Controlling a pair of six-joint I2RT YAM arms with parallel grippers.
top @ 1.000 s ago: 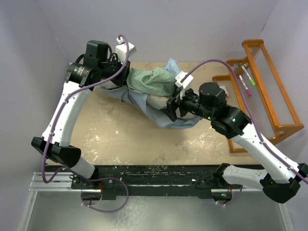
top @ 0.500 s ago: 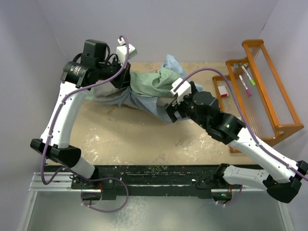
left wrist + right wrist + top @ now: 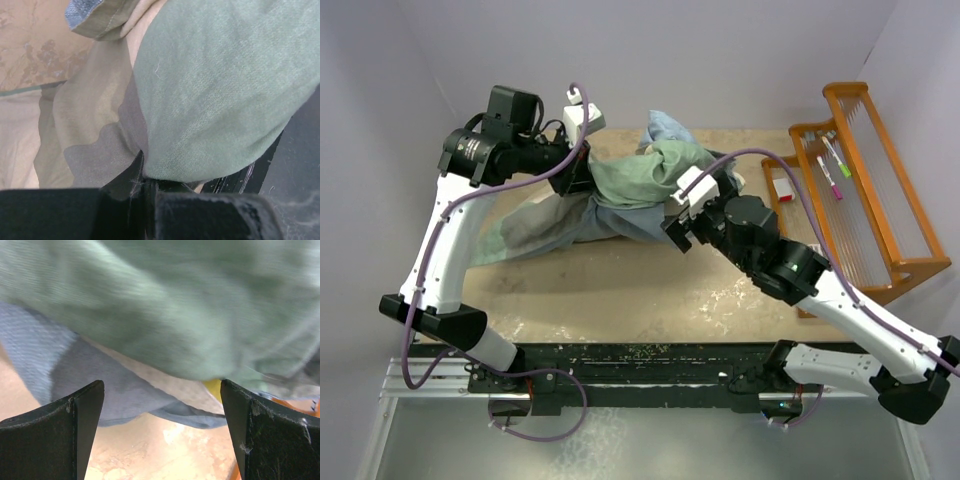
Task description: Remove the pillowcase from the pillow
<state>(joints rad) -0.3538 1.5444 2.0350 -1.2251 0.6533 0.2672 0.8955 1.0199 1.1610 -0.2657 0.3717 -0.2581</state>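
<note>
Now the pillowcase is bunched over the middle-back of the worktop. Its sage-green part is raised between the two arms, and a paler flap trails down onto the surface at the left. The left jaws are clenched on it: in the left wrist view the green fabric is pinched where the dark fingers meet at the bottom edge. The right jaws are released and wide apart, grasping nothing, just beside the bundle's right end. In the right wrist view both fingers are bare, with green fabric overhead and a blue-grey fold under it. The pillow is almost wholly hidden inside the bundle, and only a small yellow patch peeks from beneath the green. A wooden rack stands at the right, apart from the bundle.
</note>
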